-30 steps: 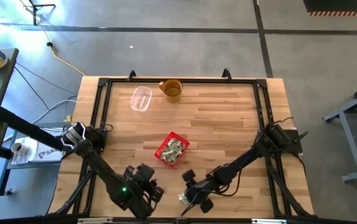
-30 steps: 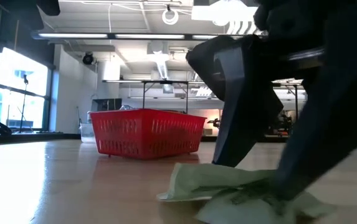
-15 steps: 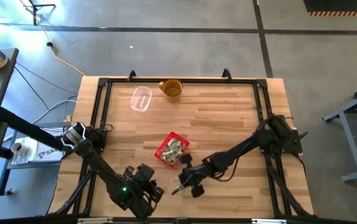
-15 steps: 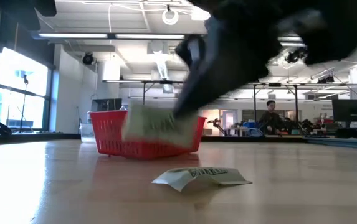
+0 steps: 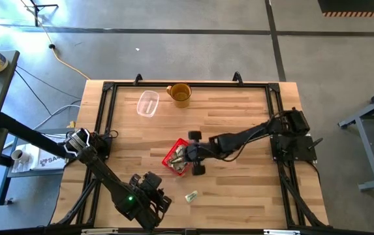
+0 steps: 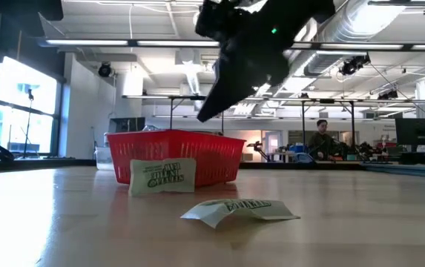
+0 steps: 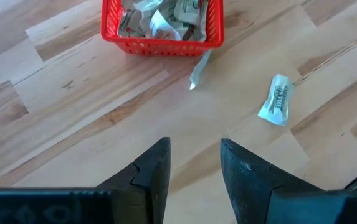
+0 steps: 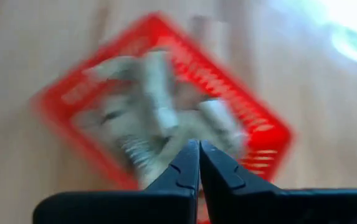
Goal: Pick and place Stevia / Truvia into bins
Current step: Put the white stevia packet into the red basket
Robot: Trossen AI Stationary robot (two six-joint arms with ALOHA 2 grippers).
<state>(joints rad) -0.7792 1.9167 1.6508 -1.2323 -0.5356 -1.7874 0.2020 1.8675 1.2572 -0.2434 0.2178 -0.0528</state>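
The red bin (image 5: 171, 162) stands mid-table with several pale green and white packets (image 7: 166, 12) inside. My right gripper (image 5: 185, 155) hovers over the bin, shut, with nothing showing between its tips (image 8: 199, 155). It is above the bin in the low view (image 6: 201, 115). One packet (image 6: 162, 176) stands on its edge outside the bin, leaning against the near wall (image 7: 200, 68). Another packet (image 5: 191, 196) lies flat on the table nearer the front (image 6: 238, 210). My left gripper (image 7: 195, 155) is open and empty near the front edge (image 5: 155, 198).
A clear plastic container (image 5: 147, 103) and a yellow-brown mug (image 5: 180, 94) stand at the far edge. Black frame rails (image 5: 105, 124) run along the table's sides. A person (image 6: 321, 141) is in the room beyond the table.
My right gripper has risen from the near edge and swept toward the far edge to above the red bin, carrying one packet off the table. That packet now leans against the bin's near wall, outside it. The other packet stays on the table.
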